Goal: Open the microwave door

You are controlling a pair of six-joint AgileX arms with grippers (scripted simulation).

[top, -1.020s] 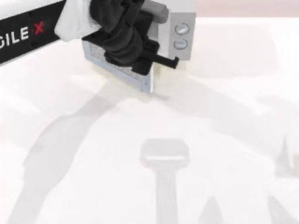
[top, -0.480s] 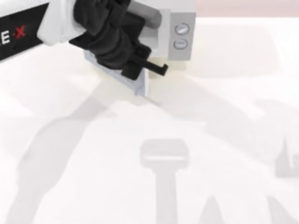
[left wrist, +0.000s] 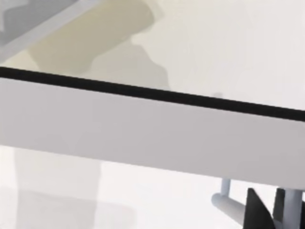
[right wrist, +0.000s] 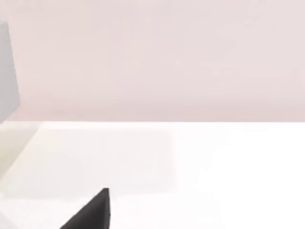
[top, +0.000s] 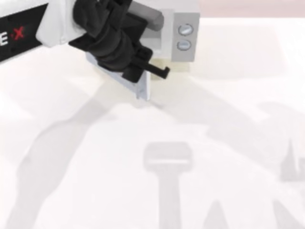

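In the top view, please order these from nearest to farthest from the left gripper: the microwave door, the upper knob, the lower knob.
Measured from the left gripper:
1. The microwave door, swung open directly under the gripper.
2. The lower knob, on the front strip to the gripper's right.
3. The upper knob, just beyond the lower one.

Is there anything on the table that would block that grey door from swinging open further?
Nothing visible does. The flat light-grey microwave door stands partly open, with the black left hand at its free edge, and the white table ahead of it shows only shadows.
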